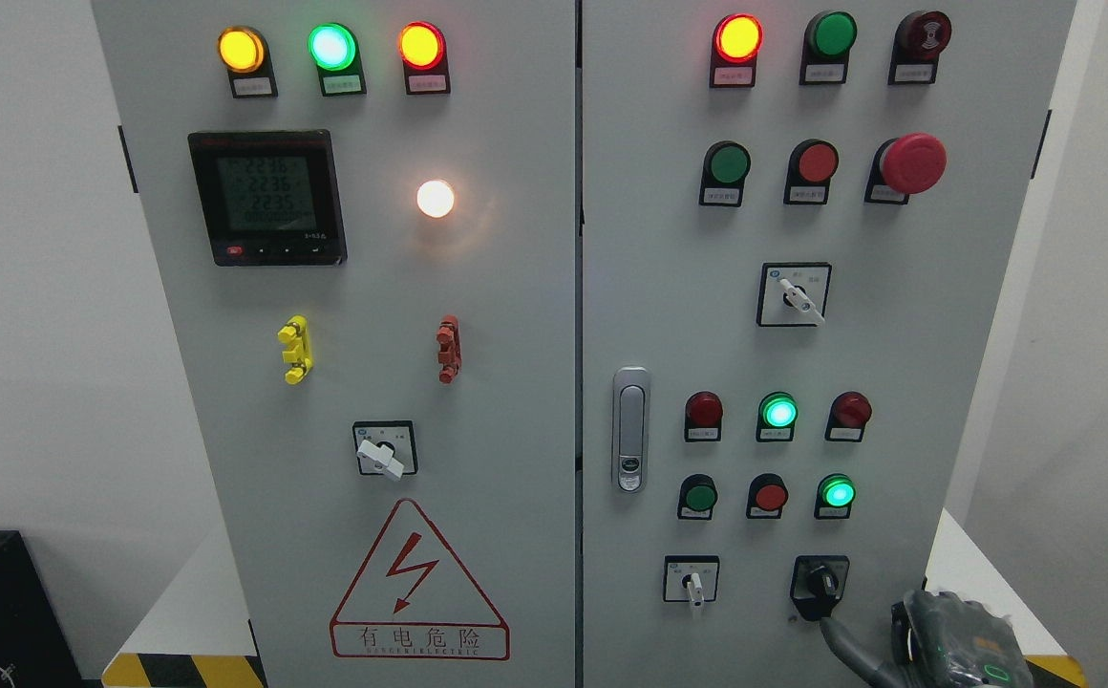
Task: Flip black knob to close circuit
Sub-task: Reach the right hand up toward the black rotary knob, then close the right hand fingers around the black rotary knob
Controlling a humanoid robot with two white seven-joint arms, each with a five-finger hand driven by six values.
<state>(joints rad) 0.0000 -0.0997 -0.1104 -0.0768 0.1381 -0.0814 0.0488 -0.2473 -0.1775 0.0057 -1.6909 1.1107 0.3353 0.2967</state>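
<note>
Black knob [820, 585] low on the right door, its handle pointing down-left

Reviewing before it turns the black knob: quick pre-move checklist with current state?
1. Black knob in view, bottom right of the cabinet: ok.
2. Right hand at the knob: ok, a finger reaches its lower edge.
3. Firm grasp on the knob: cannot tell.
4. Neighbouring white selector untouched: ok.
5. Red mushroom button clear of the hand: ok.
6. Left hand: not in view.
</note>
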